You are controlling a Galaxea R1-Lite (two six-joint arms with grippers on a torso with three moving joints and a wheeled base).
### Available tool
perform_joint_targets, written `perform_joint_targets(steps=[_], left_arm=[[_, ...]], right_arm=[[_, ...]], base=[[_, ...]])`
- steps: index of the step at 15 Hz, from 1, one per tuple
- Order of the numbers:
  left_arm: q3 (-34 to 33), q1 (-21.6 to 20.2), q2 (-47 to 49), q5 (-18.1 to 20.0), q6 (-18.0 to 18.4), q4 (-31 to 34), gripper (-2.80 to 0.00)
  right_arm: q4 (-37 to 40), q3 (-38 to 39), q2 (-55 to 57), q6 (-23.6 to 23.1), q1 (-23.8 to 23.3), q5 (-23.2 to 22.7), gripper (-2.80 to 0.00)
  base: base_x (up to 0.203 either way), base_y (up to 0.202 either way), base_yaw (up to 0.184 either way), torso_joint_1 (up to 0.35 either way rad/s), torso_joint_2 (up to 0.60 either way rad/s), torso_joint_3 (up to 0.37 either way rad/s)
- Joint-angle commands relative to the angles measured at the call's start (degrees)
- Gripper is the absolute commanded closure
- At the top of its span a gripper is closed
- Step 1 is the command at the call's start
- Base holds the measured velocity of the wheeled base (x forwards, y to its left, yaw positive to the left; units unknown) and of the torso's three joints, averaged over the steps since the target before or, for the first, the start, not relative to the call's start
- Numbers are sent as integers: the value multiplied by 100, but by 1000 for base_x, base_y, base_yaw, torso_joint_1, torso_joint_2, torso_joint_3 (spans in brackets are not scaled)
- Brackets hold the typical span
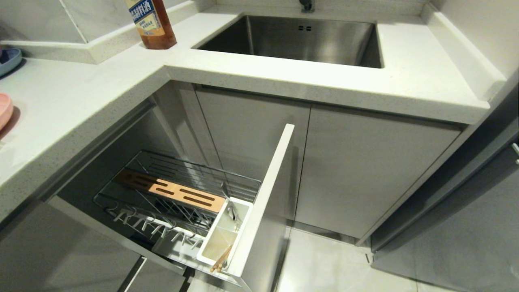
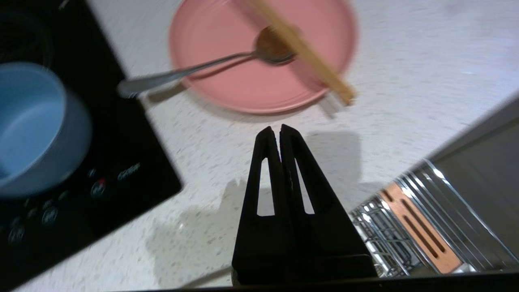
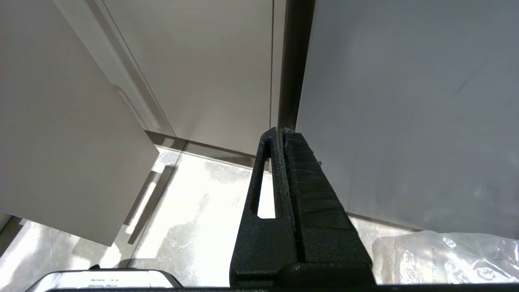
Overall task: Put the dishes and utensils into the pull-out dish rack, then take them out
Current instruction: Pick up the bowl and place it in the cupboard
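The pink plate (image 2: 259, 56) lay on the counter (image 2: 405, 61), with a spoon (image 2: 194, 71) and chopsticks (image 2: 304, 50) resting across it; the rack (image 1: 178, 190) stood pulled out below. The left gripper (image 2: 279, 129) hovered near the plate, fingers together (they would need parting first). The right gripper (image 3: 279, 130), likewise closed, hung parked by the cabinets.

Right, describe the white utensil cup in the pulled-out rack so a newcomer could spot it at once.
Start at the steel sink, then drop to the pull-out dish rack drawn out under the counter's corner. The utensil cup sits at the rack's front end, against the pale front panel. It is the only solid white box among chrome wires, with chopsticks poking out.
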State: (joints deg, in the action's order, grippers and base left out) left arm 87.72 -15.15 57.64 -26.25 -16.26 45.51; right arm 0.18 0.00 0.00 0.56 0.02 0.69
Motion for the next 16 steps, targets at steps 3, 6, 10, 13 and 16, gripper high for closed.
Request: perform_joint_targets(steps=[3,6,10,13,16], left_arm=[[239,-1007,731,53,-371,111,0],[561,-1649,1171,209,-411,163,0],[957,-2715,1481,876,-416,561,0],[962,-3358,1520,1006,-420,679,0],[965,-3810,1588,1117,-428,693,0]], right_arm=[[-1,9,0,-3,-2,1,0],[-1,9,0,1,4,1,0],[-1,9,0,4,1,1,0],[-1,9,0,4,6,1,0],[-1,9,0,6,-2,1,0]], base=[[0,0,0,0,0,0],[0,0,0,0,0,0],[0,0,0,0,0,0],[0,0,0,0,0,0],[0,0,0,0,0,0]])
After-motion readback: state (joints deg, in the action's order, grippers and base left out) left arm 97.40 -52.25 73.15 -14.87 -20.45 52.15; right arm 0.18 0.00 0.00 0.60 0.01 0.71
